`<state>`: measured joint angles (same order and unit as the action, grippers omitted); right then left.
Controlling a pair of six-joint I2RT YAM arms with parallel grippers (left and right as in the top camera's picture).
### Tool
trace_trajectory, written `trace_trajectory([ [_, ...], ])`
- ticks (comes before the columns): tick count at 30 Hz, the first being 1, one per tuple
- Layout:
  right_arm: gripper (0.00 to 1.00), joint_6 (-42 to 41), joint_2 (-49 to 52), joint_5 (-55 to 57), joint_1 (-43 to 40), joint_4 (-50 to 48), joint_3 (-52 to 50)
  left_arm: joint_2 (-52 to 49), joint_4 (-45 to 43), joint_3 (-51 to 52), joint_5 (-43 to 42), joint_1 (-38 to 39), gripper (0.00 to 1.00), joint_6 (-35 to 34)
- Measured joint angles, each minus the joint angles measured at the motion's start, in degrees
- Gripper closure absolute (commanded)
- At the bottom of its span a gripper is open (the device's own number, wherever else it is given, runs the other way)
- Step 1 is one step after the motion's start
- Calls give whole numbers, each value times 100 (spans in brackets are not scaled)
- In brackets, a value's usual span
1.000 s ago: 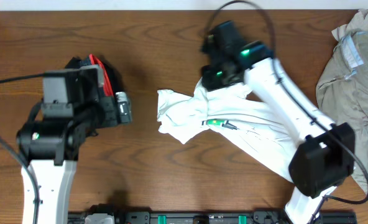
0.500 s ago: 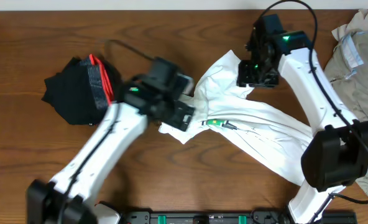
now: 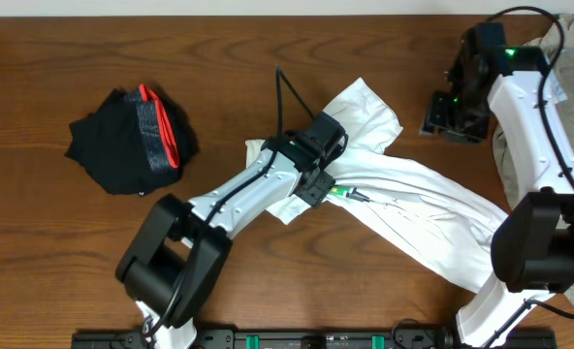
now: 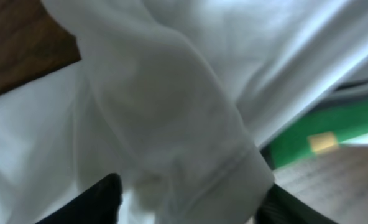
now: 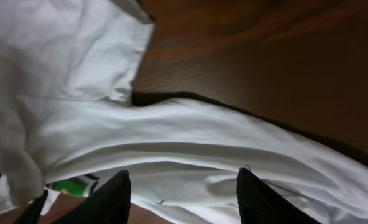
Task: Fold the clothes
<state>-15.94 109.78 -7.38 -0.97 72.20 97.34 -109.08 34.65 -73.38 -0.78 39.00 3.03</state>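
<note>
The white T-shirt (image 3: 413,204) lies crumpled across the middle of the table, with a green print (image 3: 337,192) showing. My left gripper (image 3: 316,165) is down on its left part. In the left wrist view the jaws (image 4: 190,205) are open, with a white fold (image 4: 171,93) between them. My right gripper (image 3: 452,121) is open and empty, off the shirt at the back right. In the right wrist view the open jaws (image 5: 184,193) hang above the shirt (image 5: 190,149). The black garment with a grey-and-red band (image 3: 127,141) lies at the left. The khaki-beige garment (image 3: 525,136) lies at the right.
The brown wooden table (image 3: 229,58) shows bare wood around the garments. The khaki garment is partly hidden behind my right arm at the table's right edge. A black rail (image 3: 268,339) runs along the front edge.
My left arm swung from the black garment over to the white shirt. My right gripper let go of the shirt and moved right, and the shirt's upper part dropped flat.
</note>
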Motion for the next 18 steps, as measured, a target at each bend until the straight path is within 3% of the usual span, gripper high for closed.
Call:
trace_trajectory([
  [4, 47, 2, 0, 35, -94, 24, 0, -66, -155, 0, 236, 2, 91, -48],
  [5, 47, 2, 0, 39, -94, 26, 0, -66, -179, -2, 389, 2, 94, -68],
  [11, 47, 2, 0, 87, -94, 26, 0, -66, -236, -59, 1799, -114, 94, -442],
  [18, 47, 44, -2, 103, -94, 24, -74, -66, -837, -251, 2804, -992, 94, -946],
])
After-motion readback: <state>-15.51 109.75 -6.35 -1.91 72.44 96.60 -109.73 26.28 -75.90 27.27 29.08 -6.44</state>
